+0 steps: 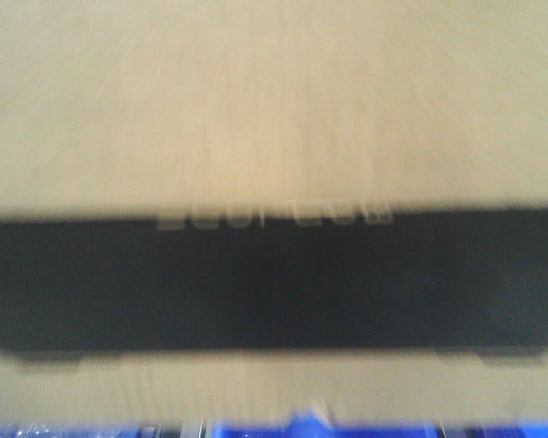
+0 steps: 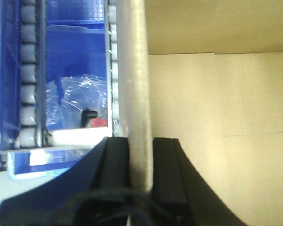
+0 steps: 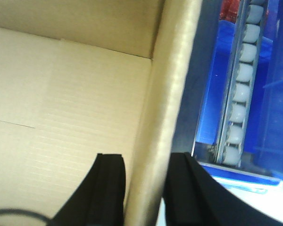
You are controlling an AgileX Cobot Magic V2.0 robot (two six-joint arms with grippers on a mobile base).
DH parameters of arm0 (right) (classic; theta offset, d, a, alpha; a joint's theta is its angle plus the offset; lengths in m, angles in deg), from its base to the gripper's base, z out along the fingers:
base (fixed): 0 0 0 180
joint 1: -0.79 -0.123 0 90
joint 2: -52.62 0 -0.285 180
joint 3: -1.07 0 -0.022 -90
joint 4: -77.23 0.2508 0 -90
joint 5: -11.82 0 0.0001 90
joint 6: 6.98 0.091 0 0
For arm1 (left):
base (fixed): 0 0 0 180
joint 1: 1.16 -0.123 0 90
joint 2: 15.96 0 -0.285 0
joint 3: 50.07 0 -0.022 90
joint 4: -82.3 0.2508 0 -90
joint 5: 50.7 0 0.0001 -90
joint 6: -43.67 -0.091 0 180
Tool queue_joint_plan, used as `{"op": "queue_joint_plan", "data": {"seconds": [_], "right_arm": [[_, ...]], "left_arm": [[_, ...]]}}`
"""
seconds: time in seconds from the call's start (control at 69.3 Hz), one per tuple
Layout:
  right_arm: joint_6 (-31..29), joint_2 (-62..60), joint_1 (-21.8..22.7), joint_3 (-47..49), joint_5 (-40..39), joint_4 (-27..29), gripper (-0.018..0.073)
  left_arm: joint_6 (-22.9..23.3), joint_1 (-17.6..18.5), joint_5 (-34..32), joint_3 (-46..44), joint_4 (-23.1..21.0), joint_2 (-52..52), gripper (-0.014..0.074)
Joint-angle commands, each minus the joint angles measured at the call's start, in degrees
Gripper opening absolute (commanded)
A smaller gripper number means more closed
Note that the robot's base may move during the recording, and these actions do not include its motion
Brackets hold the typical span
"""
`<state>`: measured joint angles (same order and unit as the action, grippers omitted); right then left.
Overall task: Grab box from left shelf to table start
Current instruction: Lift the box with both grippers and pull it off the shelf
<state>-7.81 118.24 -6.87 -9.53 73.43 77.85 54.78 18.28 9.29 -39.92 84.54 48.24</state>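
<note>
The brown cardboard box [image 1: 274, 109] fills the front view, blurred, with its black printed panel [image 1: 274, 283] and pale lettering across the middle. In the left wrist view my left gripper [image 2: 141, 141] straddles the box's left wall [image 2: 134, 70], one black finger [image 2: 117, 165] outside and one inside, shut on it. My right gripper [image 3: 146, 157] is shut on the right wall [image 3: 172, 84] the same way. Both wrist views look into the box's bare interior [image 3: 75, 103]. I cannot make out the left shelf's rail or the table.
Blue plastic bins [image 1: 283, 429] show under the box's bottom edge. Left of the box runs a roller track [image 2: 28, 70] beside a blue bin [image 2: 75, 47] holding clear-bagged items. Another roller track [image 3: 238, 94] and blue bin walls [image 3: 278, 117] stand close on the right.
</note>
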Motion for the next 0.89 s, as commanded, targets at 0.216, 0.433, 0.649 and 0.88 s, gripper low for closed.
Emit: {"op": "queue_joint_plan", "data": {"seconds": [0.216,0.433,0.649,0.88], "right_arm": [[1.39,-9.46,-0.31,1.78,-5.42,2.13,0.0055],[1.39,-15.16,-0.31,1.84,-5.34,3.09,0.0055],[1.39,-19.91,-0.31,1.84,-5.18,5.75,0.0055],[1.39,-24.33,-0.31,1.84,-5.18,7.10,0.0055]], "left_arm": [[0.19,1.05,-8.94,-0.53,-7.44,-9.27,-0.0092],[0.19,1.05,-10.22,-0.65,-9.82,-14.28,-0.0092],[0.07,1.05,-10.86,-0.65,-10.94,-18.39,-0.0092],[-0.17,1.05,-10.76,-0.65,-11.02,-21.19,-0.0092]]}}
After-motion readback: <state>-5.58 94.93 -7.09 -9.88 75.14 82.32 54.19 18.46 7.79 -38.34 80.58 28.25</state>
